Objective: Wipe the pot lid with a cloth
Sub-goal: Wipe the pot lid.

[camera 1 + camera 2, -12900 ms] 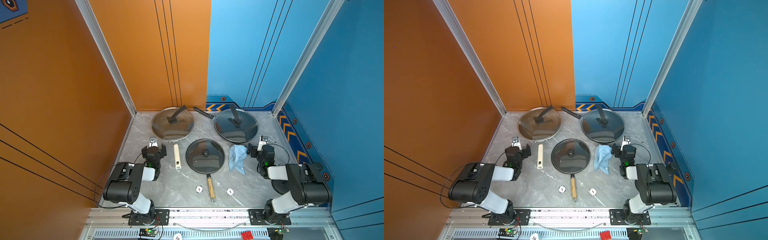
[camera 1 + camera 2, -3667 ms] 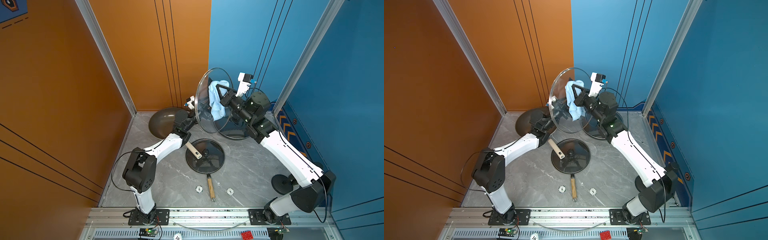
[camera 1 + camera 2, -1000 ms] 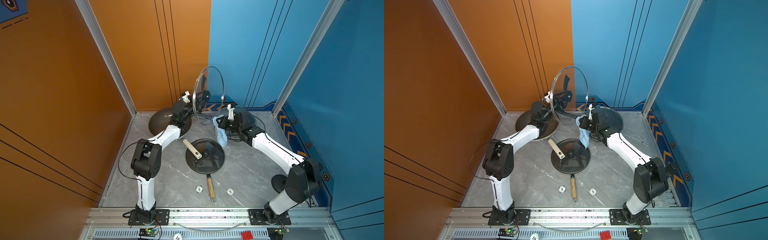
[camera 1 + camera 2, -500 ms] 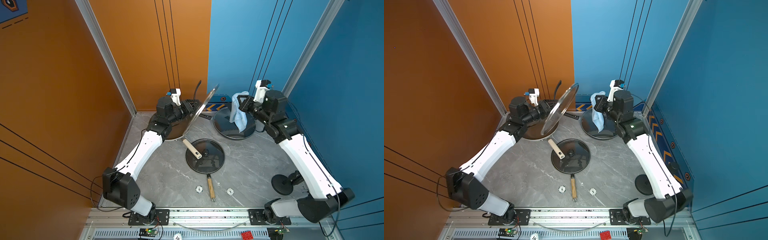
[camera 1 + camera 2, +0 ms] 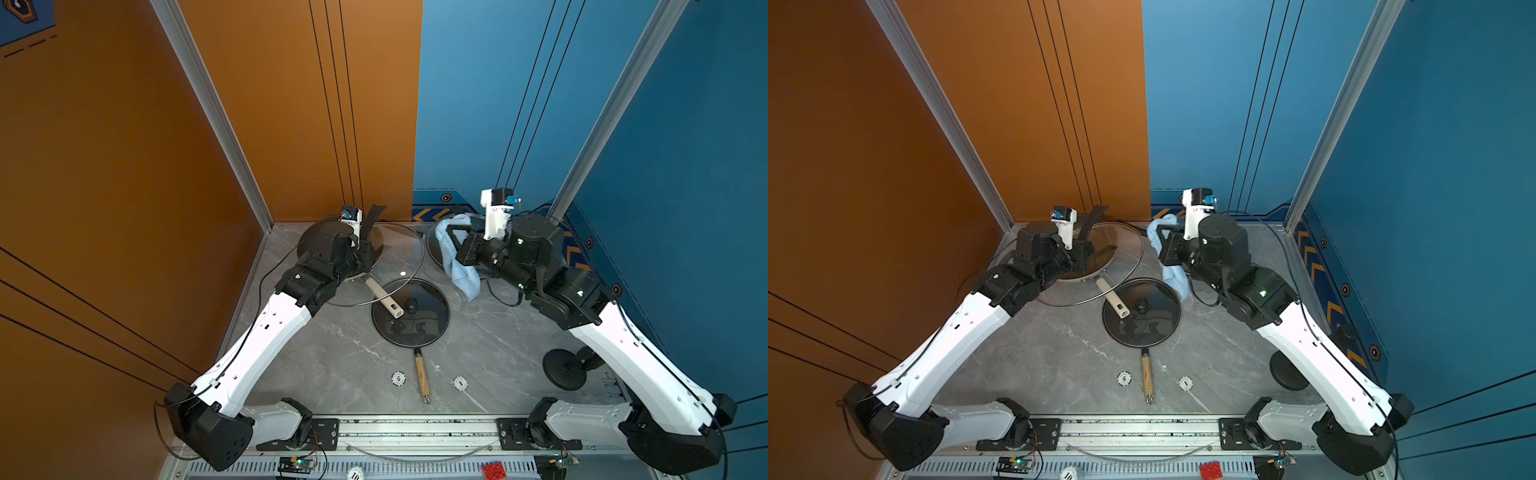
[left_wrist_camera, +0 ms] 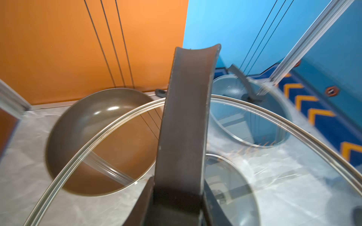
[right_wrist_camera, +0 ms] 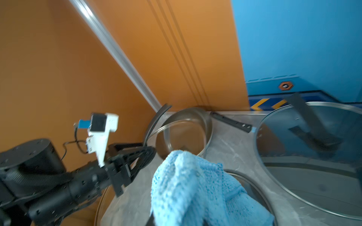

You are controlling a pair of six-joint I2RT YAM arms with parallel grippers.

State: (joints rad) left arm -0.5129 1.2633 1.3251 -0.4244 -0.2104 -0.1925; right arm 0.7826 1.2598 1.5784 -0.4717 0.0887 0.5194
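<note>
- Left gripper: clamped on the black strap handle of the pot lid.
- The lid is held high and tilted at the back left of the desk, partly over the brown pan. I cannot tell whether its lower rim touches anything.
- Right gripper: closed tight on a bunch of the cloth, with the rest hanging loose. The cloth is raised near the lid's rim on the right arm's side, not touching the glass.
- Step in hand, my reading: bring the cloth to the glass and start wiping.
- To do it well:
  - turn the lid's face toward the right arm;
  - grip the handle firmly so the lid cannot swing;
  - press with the bunched part, not the loose tail;
  - sweep from the handle out to the rim with light force, since the glass hangs from one strap.
- Around: a small lidded pan with a wooden handle sits at desk centre. A cream handle, apparently the brown pan's, reaches over its rim. A second lidded pan sits just behind the cloth.
- In the way: the loose tail could snag on the second pan's upright handle. The lid's rim could knock the cream handle if lowered.
</note>
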